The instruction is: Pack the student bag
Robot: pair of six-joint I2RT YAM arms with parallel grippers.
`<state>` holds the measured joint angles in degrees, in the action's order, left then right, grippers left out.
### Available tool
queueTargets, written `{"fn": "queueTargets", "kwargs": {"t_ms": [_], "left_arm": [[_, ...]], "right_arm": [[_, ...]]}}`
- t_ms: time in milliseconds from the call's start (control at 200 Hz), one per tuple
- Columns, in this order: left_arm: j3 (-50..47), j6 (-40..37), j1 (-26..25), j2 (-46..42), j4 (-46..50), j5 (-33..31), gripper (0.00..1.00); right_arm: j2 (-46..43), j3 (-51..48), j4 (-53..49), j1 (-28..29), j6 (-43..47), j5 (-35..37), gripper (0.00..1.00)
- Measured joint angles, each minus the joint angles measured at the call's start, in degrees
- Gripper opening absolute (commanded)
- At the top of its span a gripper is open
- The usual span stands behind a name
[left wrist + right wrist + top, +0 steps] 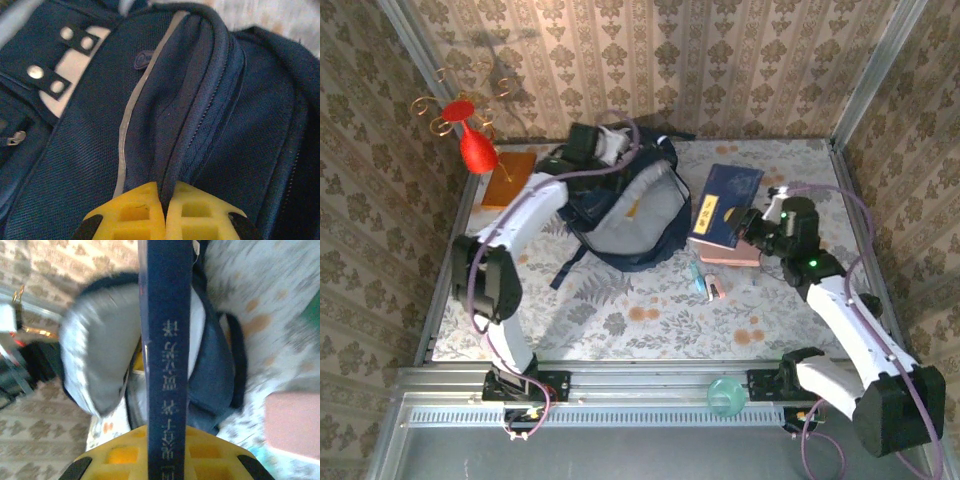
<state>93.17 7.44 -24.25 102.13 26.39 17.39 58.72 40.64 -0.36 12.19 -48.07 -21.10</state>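
1. The large dark navy fabric student bag (620, 205) lies mid-table on the floral-patterned tabletop (620, 320), toward the back wall.
2. The left gripper (164, 210) sits at the bag's far end, its fingers pinched together on a raised fold of fabric beside a zipper.
3. A thin navy hardcover book (725, 205) is just right of the bag, its spine clamped in the right gripper (166, 460).
4. A flat pink rectangular block (732, 255) lies beneath the book's near edge.
5. A small teal pen-like item (700, 275) lies in front of the block.
6. A flat orange rectangular board (508, 178) lies left of the bag, and a red plastic vase (475, 145) stands at the board's far-left corner.
7. A pale green round cup (725, 395) sits on the near rail between the arm bases.
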Motion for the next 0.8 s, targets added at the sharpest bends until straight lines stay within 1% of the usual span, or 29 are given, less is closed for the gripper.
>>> {"fn": "queueTargets", "kwargs": {"t_ms": [85, 155, 220, 315, 470, 800], "left_arm": [[0.92, 4.31, 4.0, -0.85, -1.29, 4.63, 0.0], [2.14, 6.27, 4.94, -0.02, -1.25, 6.71, 0.0], [3.74, 7.26, 4.87, 1.29, -0.74, 8.26, 0.0], [5.64, 8.02, 4.72, 3.08, 0.48, 9.81, 0.0], [6.69, 8.09, 4.79, 4.02, 1.55, 11.3, 0.0], [7.54, 8.07, 5.07, 4.02, 1.68, 13.07, 0.0]], "right_arm": [[4.17, -0.55, 3.1, 7.19, -3.45, 1.22, 0.02], [7.8, -0.52, 6.03, 11.5, -5.81, 1.75, 0.02], [11.58, -0.35, 9.35, 13.73, -7.69, 1.86, 0.02], [18.01, 2.27, 12.04, 15.1, -9.4, 1.9, 0.01], [29.16, 10.62, 16.63, 16.39, -11.21, 1.49, 0.0], [53.51, 31.82, 20.79, 15.67, -14.12, 0.13, 0.0]]}}
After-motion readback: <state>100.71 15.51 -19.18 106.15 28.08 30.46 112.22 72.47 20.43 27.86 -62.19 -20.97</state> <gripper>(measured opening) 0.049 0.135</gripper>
